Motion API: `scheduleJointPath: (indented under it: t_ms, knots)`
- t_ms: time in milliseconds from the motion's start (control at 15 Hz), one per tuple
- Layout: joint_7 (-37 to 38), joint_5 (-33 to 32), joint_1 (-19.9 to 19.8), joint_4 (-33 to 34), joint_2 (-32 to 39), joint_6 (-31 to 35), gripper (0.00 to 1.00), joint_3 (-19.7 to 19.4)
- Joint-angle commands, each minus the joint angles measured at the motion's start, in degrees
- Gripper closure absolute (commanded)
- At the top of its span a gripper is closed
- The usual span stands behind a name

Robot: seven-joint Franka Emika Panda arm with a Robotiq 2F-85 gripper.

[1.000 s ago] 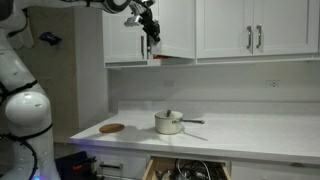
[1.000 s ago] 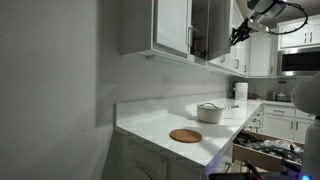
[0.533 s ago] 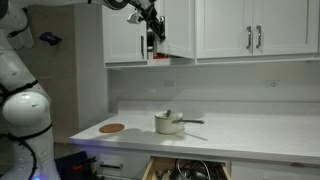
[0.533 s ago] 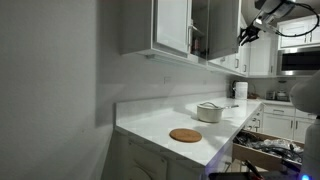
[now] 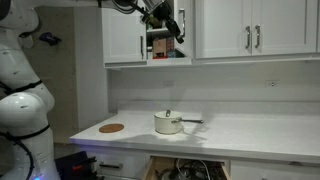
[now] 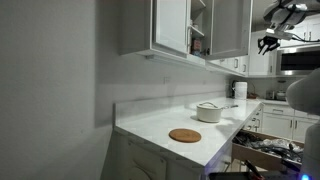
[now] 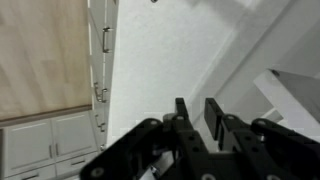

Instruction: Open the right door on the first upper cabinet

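The first upper cabinet [image 5: 125,30] is white and hangs on the wall at the left. Its right door [image 6: 232,25] stands swung out, and shelves with jars and boxes [image 5: 157,45] show inside; the shelves also show in an exterior view [image 6: 200,30]. The twin door [image 6: 172,25] is shut. My gripper [image 5: 172,22] is up at the open door's outer side, and past its free edge in an exterior view [image 6: 268,42]. In the wrist view the gripper [image 7: 197,112] has its fingers apart with nothing between them, facing a white surface.
The wider white cabinet [image 5: 250,30] is next to it, doors shut. On the white counter [image 5: 250,130] stand a lidded pot [image 5: 168,123] and a round wooden board [image 5: 112,128]. A drawer [image 5: 185,170] below is pulled open. The robot's base [image 5: 25,100] stands at the left.
The right door has swung wider open, showing the shelves. My gripper has moved along with the door's edge, away from the cabinet front.
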Motion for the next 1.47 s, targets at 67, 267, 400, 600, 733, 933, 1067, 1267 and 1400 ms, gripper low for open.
scheduleJointPath:
  t_ms: [67, 267, 400, 600, 733, 933, 1067, 1267, 1400]
  knots:
    - [16.4, -9.0, -5.4, 1.2, 2.7, 0.9, 0.35, 4.0]
    - [23.3, -12.5, -5.8, 0.9, 2.2, -1.4, 0.11, 5.9]
    - [25.1, -13.3, -4.9, 0.1, 1.5, -3.1, 0.00, 7.2]
    - [24.0, -12.6, -2.7, -3.4, -2.3, -8.1, 0.00, 9.7]
    - [24.0, -12.9, -1.5, -6.7, -5.3, -10.6, 0.00, 12.0]
    - [24.1, -12.6, 0.5, -13.1, -10.7, -14.3, 0.00, 15.7]
    - [24.4, -12.3, 1.6, -16.5, -13.7, -16.5, 0.00, 18.0]
    - [24.8, -12.0, 2.9, -20.8, -17.9, -19.1, 0.00, 20.8]
    - [24.6, -11.7, 3.5, -22.9, -19.9, -20.4, 0.00, 21.9]
